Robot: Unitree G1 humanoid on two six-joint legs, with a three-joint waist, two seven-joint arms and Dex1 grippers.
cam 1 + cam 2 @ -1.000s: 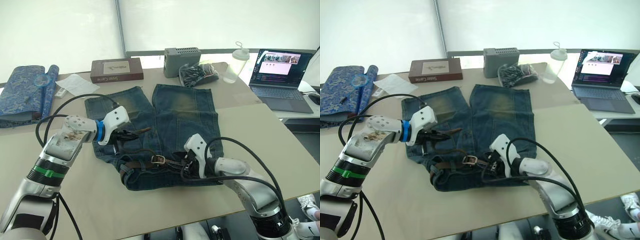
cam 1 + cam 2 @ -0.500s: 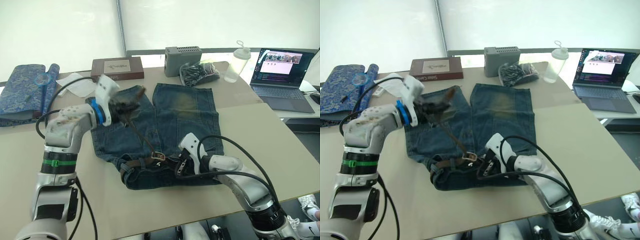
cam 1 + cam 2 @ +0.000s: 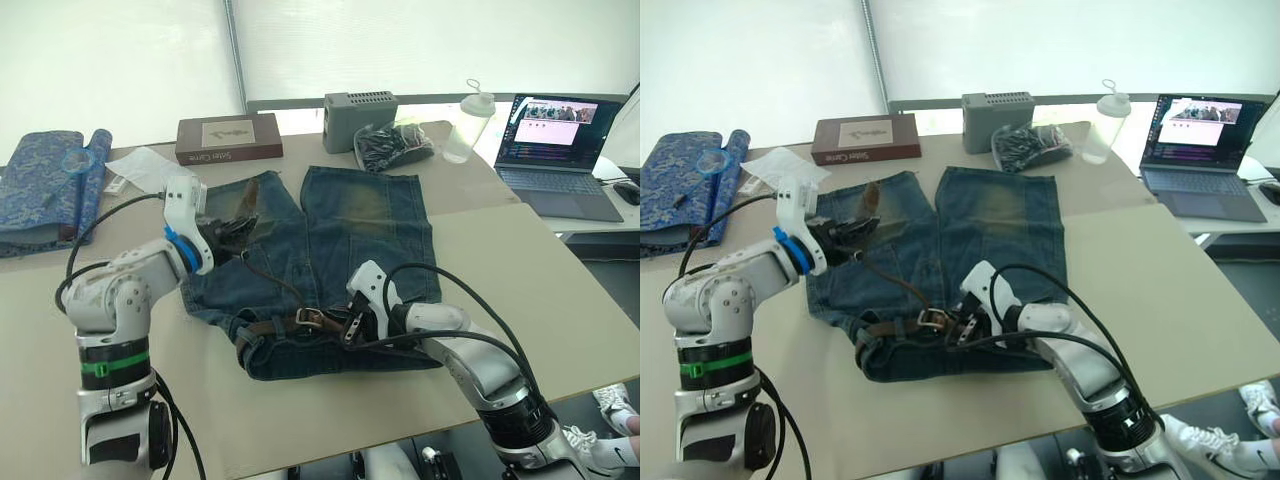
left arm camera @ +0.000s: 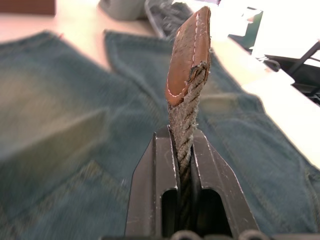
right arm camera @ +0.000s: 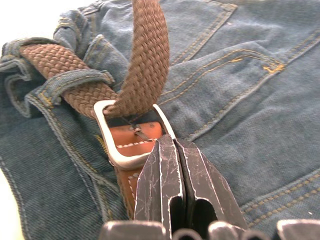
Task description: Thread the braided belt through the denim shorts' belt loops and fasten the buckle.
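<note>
Notably, the belt point(image 3: 268, 277) ran taut from the buckle point(image 5: 131, 138) at the waistband up and leftward to our left tool point(image 4: 184, 150), clamped on its leather-tipped end. Right tool point(image 5: 176, 172) sat closed at the silver frame, pinning it. Woven strap passed through a loop point(image 5: 75, 80) of the shorts point(image 3: 370, 225) on the desk point(image 3: 520, 270).

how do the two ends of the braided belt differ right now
The tip end is capped in brown leather and held up off the denim shorts, pinched in the left gripper. The buckle end carries the silver buckle, lies flat on the waistband, and has the strap passed through its frame, with the shut right gripper pressing on its leather tab. Both join the same brown braid.
</note>
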